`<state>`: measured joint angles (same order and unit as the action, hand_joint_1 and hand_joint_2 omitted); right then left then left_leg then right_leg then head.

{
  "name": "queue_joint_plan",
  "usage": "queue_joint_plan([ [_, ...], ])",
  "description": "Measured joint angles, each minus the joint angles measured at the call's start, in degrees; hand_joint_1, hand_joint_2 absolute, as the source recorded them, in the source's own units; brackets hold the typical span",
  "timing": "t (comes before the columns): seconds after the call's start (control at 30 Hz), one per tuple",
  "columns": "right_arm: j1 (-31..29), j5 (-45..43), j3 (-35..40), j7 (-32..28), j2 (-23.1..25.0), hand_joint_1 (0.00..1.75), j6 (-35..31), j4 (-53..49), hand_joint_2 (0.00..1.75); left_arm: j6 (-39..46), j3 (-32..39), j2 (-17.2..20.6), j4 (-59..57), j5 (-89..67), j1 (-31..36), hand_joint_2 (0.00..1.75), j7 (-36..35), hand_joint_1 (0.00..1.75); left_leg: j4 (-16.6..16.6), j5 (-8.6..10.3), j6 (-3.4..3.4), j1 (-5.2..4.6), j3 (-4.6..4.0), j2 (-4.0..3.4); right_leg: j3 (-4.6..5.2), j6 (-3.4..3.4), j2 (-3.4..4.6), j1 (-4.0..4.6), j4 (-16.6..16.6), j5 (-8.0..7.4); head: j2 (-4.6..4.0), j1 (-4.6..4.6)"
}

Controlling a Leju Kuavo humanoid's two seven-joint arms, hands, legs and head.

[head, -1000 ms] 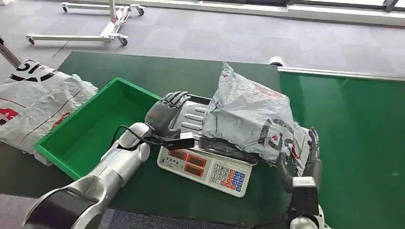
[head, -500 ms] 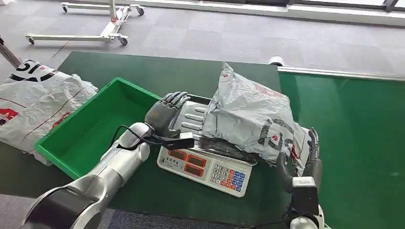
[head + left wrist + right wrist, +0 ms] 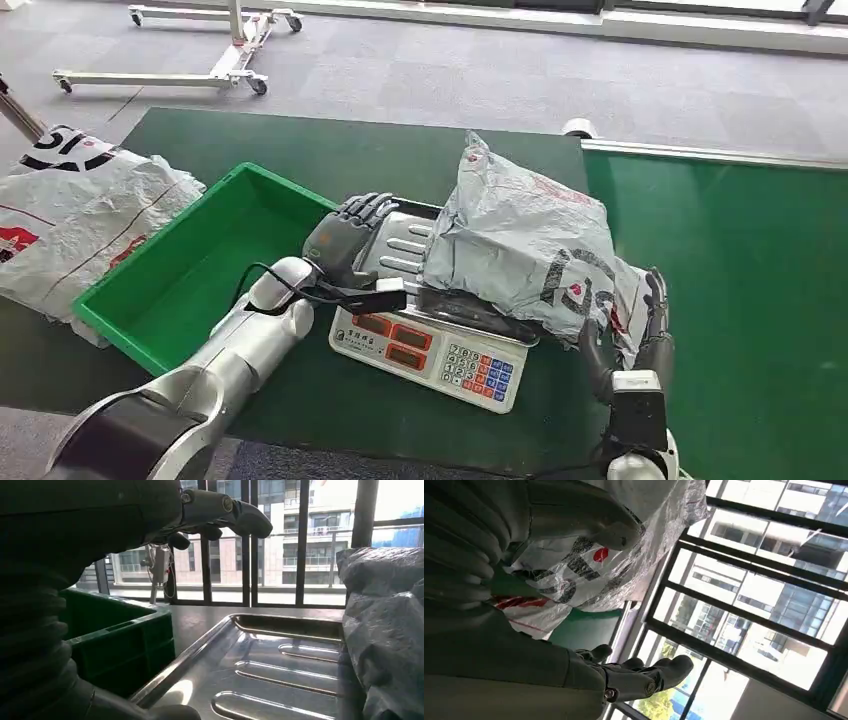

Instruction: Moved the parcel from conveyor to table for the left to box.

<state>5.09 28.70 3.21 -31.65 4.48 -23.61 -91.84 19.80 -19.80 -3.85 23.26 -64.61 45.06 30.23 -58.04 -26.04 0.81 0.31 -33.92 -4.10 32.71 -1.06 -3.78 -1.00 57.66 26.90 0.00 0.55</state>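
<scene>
Two robot hands: both at the scale (image 3: pixel 432 335), one on each side of it.
Parcel: grey poly parcel (image 3: pixel 525 240) lies on the scale's steel pan, covering the half toward the conveyor (image 3: pixel 730 270) and overhanging that edge.
Right robot hand (image 3: pixel 628 335): beside the parcel's overhanging corner, fingers spread and upright; thumb against the wrap in the right wrist view, so contact, but I cannot tell whether it grips.
Left robot hand (image 3: pixel 345 235): over the bare half of the pan, fingers apart, holding nothing.
Green bin (image 3: pixel 190 270): just beside the scale, on the left robot hand's side.
Step (judged): parcel delivered to the bench (image 3: pixel 330 150); handover to the left pending.
Next move calls for: right robot hand to let go and clear, left robot hand to reach across the pan, take a firm hold on the slack wrap and carry it to the bin.
</scene>
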Motion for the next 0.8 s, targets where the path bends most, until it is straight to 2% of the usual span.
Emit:
queue_joint_plan([
  [0.8,0.0,0.0,0.0,0.0,0.0,0.00,0.0,0.0,1.75,0.0,0.0,0.0,0.0,0.0,0.0,1.75,0.0,0.00,0.0,0.00,0.00,0.00,0.00,0.00,0.00,0.00,0.00,0.00,0.0,0.00,0.00,0.00],
])
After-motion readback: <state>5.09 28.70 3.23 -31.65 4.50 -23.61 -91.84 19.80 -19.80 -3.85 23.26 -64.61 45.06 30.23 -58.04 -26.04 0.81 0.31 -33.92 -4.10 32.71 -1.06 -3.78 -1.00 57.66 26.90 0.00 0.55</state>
